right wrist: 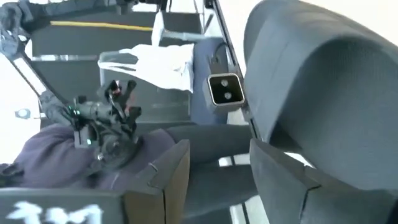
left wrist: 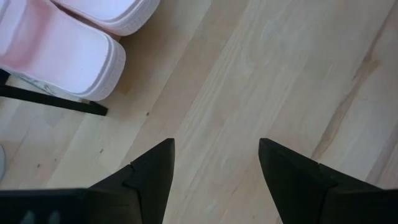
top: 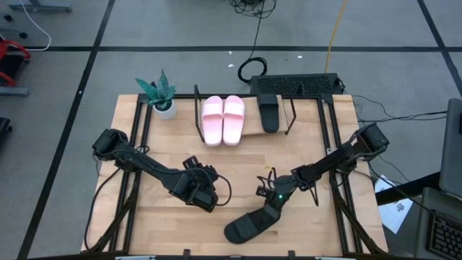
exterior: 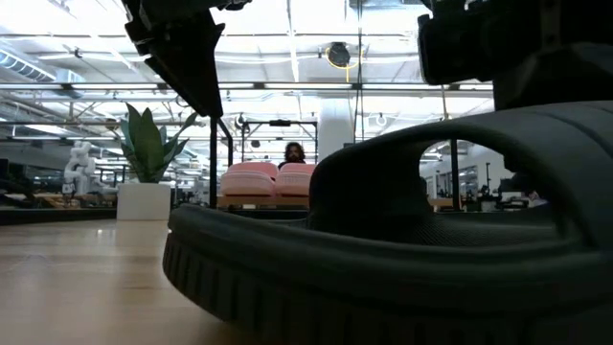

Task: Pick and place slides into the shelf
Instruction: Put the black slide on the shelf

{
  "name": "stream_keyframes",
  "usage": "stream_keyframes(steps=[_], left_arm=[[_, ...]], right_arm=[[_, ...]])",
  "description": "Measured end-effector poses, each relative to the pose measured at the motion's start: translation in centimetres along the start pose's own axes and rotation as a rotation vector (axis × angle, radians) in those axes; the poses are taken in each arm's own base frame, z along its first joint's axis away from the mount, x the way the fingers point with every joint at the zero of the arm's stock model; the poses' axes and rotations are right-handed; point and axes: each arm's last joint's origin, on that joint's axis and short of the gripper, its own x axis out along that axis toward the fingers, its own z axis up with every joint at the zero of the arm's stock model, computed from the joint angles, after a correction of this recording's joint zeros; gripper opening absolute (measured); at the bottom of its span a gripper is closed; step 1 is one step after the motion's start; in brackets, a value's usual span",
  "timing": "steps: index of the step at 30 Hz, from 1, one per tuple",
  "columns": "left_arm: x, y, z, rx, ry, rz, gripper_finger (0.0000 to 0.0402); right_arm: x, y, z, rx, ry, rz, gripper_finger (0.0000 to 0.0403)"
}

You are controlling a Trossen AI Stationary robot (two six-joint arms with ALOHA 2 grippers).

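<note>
Shelf: pink pair and one black slide already racked. Last black slide on counter near front edge. Right gripper at its strap, jaws apart, seemingly not yet closed. Seat jaws squarely across strap before closing. Left gripper hovers over bare counter, jaws apart.

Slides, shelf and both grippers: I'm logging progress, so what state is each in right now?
Pale pink pair of slides: side by side on the shelf, left part.
Black slide on shelf: lying flat, right of the pink pair.
Second black slide: on the wooden tabletop near the front edge, not shelved.
Low wire-framed wooden shelf: three slides on it.
Left gripper: open, empty, above bare wood.
Right gripper: at the second black slide, fingers apart.
</note>
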Motion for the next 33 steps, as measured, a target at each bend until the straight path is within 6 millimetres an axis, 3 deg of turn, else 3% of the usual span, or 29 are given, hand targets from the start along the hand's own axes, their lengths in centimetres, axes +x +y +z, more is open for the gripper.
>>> stream_keyframes(steps=[9,13,33], left_arm=[[0.0,0.0,0.1,0.022,-0.019,0.016,0.0237],[0.0,0.0,0.1,0.023,-0.02,0.017,0.0237],[-0.3,-0.2,-0.2,0.054,-0.034,0.021,0.0237]], right_arm=[[1.2,1.7,-0.4,-0.006,-0.041,-0.051,0.0159],[1.4,1.2,-0.5,0.009,-0.049,-0.136,0.0159],[1.3,0.4,-0.2,0.07,-0.176,-0.23,0.0159]])
